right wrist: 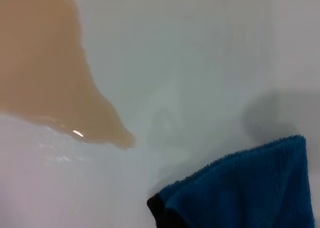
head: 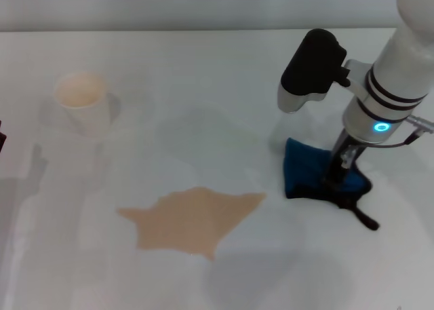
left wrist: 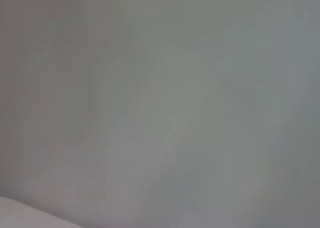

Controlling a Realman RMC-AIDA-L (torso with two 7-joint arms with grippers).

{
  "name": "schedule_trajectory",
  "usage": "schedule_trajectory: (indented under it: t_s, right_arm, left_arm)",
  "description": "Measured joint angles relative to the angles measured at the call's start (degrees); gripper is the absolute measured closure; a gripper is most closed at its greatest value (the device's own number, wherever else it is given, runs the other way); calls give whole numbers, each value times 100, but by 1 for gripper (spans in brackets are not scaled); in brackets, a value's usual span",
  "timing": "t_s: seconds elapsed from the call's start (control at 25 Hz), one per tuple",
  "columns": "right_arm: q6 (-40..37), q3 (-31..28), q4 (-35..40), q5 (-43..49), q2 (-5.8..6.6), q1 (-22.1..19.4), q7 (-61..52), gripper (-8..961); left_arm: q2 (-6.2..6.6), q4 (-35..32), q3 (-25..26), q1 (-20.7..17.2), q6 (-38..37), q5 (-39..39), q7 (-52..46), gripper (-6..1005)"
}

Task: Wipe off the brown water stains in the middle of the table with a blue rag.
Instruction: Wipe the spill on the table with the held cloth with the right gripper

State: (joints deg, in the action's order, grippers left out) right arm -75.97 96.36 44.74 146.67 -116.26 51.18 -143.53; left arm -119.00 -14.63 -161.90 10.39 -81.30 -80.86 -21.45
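Observation:
The brown water stain is a flat tan puddle with pointed edges, lying in the middle of the white table. The blue rag lies bunched to the right of the puddle, its black loop tab trailing towards the front right. My right gripper stands straight down on the rag and appears shut on it. In the right wrist view a corner of the rag shows close up, apart from the puddle's tip. My left gripper is out of view; its wrist view shows only blank grey surface.
A white paper cup with a beige inside stands upright at the back left, well away from the puddle. A small dark part shows at the left edge of the head view.

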Motion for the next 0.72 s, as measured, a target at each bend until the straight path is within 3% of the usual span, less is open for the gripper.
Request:
schedule_trajectory:
  t_s: [0.16, 0.36, 0.72]
  right_arm:
    - [75, 247, 147, -470, 0, -3, 27, 817]
    - [386, 1148, 338, -1288, 4, 16, 36, 819]
    - [989, 2003, 489, -2075, 22, -9, 44, 822]
  left_arm:
    - [0, 3, 0, 0, 0, 1, 0, 120]
    - [0, 4, 0, 19, 0, 0, 0, 120]
    - [0, 4, 0, 49, 0, 0, 0, 119]
